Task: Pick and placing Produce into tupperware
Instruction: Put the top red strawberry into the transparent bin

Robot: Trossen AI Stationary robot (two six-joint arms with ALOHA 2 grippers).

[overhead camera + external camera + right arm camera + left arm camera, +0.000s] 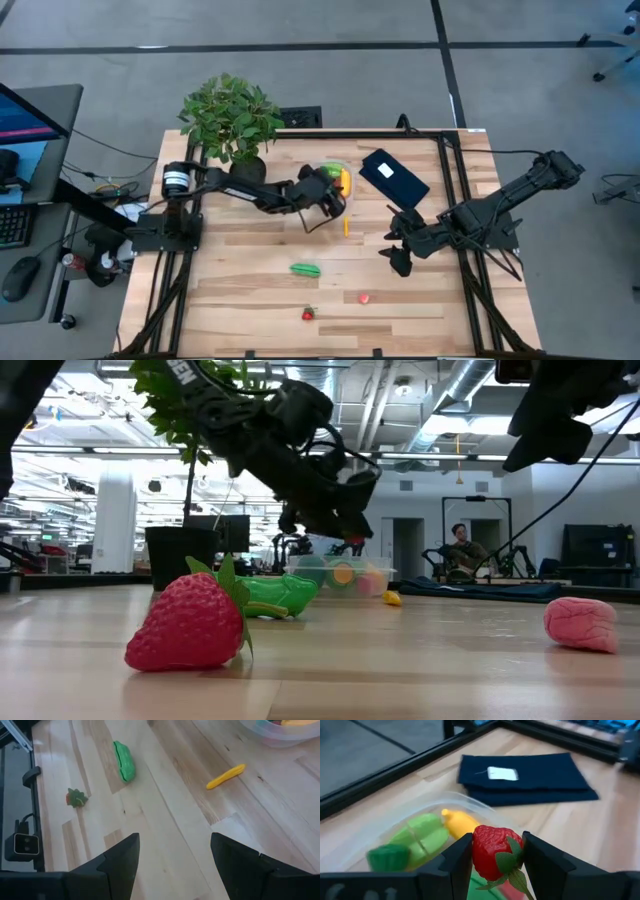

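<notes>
Left gripper point(496, 851) over the tupperware point(335, 188), jaws clenched on a red strawberry point(495, 852) with green leaves, held just above the container's contents. The tupperware sits near the far edge of the worktop point(250, 290), about mid-width, just beside the potted plant point(232, 118) and a dark folded cloth with a white label point(525, 777).

Inside the tupperware: green pieces point(420, 836) and a yellow-orange piece point(459, 822).

Loose produce on the worktop: a thin yellow piece point(226, 776) near the tupperware on its near side; a green vegetable point(305, 269) around the middle; a second strawberry point(308, 314) close to the near edge; a small pink-red piece point(364, 297) beside it, toward the right edge.

Right gripper point(172, 857) hangs above the worktop's right half, well apart from the tupperware, jaws released, nothing between them.

Low view: a person seated in the room beyond the worktop point(460, 545).
</notes>
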